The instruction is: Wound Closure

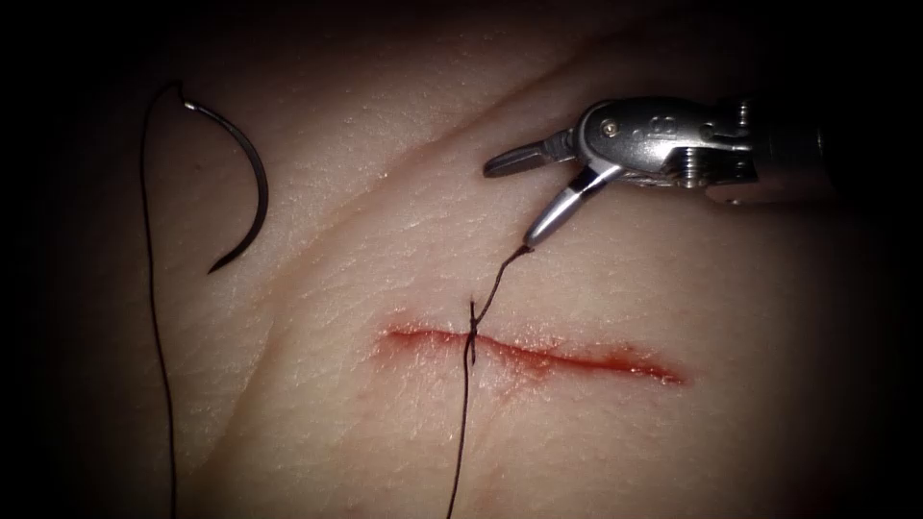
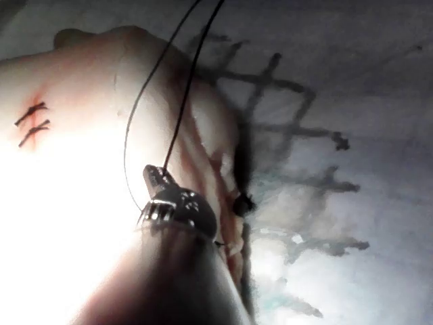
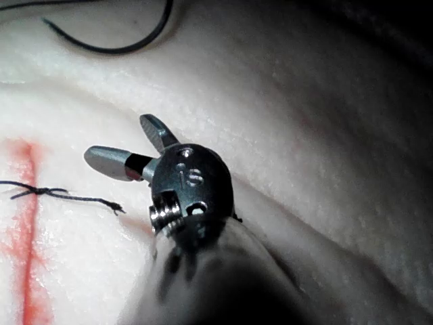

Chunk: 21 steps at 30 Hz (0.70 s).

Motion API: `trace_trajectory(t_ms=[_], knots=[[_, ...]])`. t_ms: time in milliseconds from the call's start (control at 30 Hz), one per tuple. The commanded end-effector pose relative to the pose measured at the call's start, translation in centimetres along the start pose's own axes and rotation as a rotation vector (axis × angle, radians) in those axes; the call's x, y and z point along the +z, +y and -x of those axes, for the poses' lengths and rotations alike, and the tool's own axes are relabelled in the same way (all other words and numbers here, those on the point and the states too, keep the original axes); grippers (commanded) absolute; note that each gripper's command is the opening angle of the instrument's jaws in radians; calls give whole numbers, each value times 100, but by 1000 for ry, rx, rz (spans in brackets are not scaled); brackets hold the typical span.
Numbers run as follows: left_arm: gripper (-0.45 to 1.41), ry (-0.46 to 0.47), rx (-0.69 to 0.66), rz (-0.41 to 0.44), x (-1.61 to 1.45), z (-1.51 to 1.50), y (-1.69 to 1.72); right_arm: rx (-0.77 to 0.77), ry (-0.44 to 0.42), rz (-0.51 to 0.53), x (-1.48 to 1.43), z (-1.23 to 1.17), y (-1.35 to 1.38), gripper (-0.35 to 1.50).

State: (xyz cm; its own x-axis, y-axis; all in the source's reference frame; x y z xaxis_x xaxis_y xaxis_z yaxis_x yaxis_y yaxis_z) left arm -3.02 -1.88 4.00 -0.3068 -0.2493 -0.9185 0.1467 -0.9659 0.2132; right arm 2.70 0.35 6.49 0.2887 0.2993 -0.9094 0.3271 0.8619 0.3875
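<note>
Endoscope view: right tool is held wide open, empty, above the knot; needle is laid loose on tissue far left; left tool, out of this view, is clamped on thread.

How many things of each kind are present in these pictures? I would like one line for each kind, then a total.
Tools: 2, right arm's tool with open, empty jaws; left arm's tool holding thread
Needle: 1, lying free on tissue
Thread: 1
Tissue: 1
Cut: 1
Total: 6

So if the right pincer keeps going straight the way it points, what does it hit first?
The right pincer, jaws open and empty, points down-left. Its lower jaw tip sits just by the cut thread end at the knot, so that tail, then the tissue, would probably be met first; depth is unclear.
</note>
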Motion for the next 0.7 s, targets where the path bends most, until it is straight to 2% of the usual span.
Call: trace_trajectory(t_ms=[33,67,267,367,467,533,700], knots=[[-45,5,8,-10,6,8,-11,-1,-19,80,2,5,-10,120],[-45,5,8,-10,6,8,-11,-1,-19,80,2,5,-10,120],[-45,31,33,-85,1,26,-64,14,-18,258,-5,16,-40,118],[-45,47,44,-144,-2,33,-94,12,-15,324,6,23,-63,121],[-45,50,53,-172,-3,33,-106,16,7,326,15,26,-75,118],[-45,69,72,-215,-6,34,-129,11,36,351,29,29,-89,115],[-45,94,99,-251,-2,35,-160,3,90,397,40,31,-101,111]])
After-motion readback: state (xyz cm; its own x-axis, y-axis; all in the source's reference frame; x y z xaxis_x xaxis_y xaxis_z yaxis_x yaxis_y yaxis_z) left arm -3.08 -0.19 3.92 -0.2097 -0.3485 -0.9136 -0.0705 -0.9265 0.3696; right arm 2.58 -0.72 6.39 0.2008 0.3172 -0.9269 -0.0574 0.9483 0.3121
